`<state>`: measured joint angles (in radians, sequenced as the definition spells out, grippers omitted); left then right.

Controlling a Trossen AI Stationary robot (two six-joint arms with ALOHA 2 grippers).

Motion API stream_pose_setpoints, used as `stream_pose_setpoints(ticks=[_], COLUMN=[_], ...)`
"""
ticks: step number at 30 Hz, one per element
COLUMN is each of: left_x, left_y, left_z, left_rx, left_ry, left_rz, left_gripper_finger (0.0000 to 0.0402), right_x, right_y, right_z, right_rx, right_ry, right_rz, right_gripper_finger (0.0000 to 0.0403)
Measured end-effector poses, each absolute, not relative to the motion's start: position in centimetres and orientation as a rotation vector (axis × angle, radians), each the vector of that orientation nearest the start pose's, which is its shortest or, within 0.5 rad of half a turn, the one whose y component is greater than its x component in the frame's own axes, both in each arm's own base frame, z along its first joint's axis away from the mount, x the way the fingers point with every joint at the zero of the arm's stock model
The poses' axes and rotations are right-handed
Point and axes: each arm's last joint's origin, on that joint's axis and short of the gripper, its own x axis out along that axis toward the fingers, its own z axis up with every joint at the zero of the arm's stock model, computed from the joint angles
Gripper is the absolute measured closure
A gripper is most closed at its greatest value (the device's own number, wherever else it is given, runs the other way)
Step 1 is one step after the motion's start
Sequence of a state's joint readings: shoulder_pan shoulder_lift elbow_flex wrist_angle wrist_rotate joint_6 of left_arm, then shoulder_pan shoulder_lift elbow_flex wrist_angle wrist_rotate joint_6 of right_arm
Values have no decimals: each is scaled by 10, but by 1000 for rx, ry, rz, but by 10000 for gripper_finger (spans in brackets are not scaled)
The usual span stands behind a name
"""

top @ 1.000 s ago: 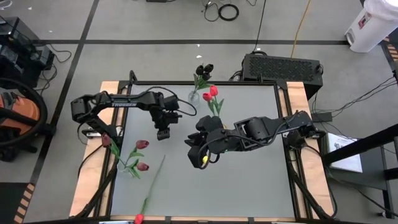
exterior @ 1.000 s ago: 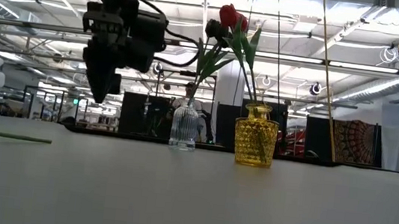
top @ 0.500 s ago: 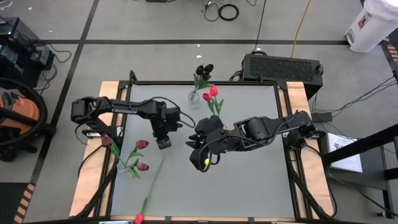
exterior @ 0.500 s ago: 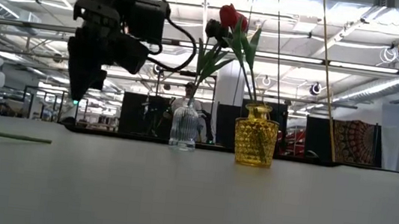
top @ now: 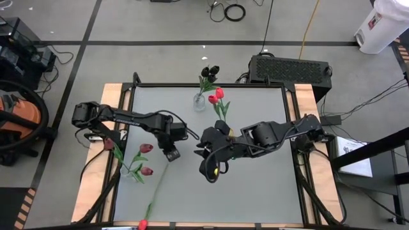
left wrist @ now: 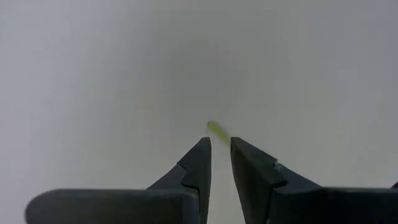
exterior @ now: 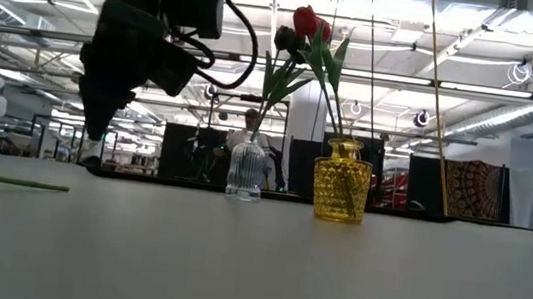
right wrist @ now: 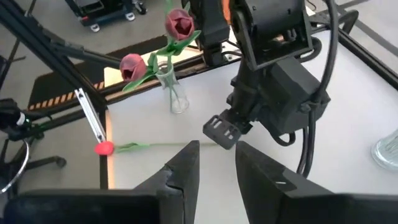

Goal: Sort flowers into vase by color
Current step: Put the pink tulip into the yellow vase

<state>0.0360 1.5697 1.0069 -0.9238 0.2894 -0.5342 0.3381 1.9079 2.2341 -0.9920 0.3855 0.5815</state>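
The left tool (top: 171, 153) hangs low over the stem tip of the loose red tulip (top: 142, 224) on the tabletop (top: 255, 191), fingers a narrow slit apart, holding nothing, seemingly lined up to pick it. The right tool (top: 211, 174) waits mid-table, slightly parted, empty.

I count three vases: a clear one (top: 199, 101) with dark tulips, a yellow one (exterior: 341, 181) with two red, and a third (right wrist: 172, 92) at the left edge with three maroon.

Orange vacuum (top: 18, 118), cable coil (top: 234, 11), black box (top: 291, 69).
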Motion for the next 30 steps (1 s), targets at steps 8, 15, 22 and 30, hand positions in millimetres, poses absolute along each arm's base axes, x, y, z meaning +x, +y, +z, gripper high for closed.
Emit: stream_pose_setpoints(ticks=[8,15,22,30], left_x=[275,277,276,274], left_y=[1,-4,-21,-36], left_z=[169,158,158,158], left_rx=[-740,-720,-759,-777], left_ry=[1597,1659,1692,1705], left_rz=[241,131,178,236], left_gripper_finger=[334,334,334,297], right_x=[375,373,372,372], right_y=[123,127,129,129], right_z=[429,429,428,428], right_rx=[278,248,223,171], right_ry=[591,596,609,615], right_rz=[-203,-184,-175,-160], right_gripper_finger=[307,307,307,307])
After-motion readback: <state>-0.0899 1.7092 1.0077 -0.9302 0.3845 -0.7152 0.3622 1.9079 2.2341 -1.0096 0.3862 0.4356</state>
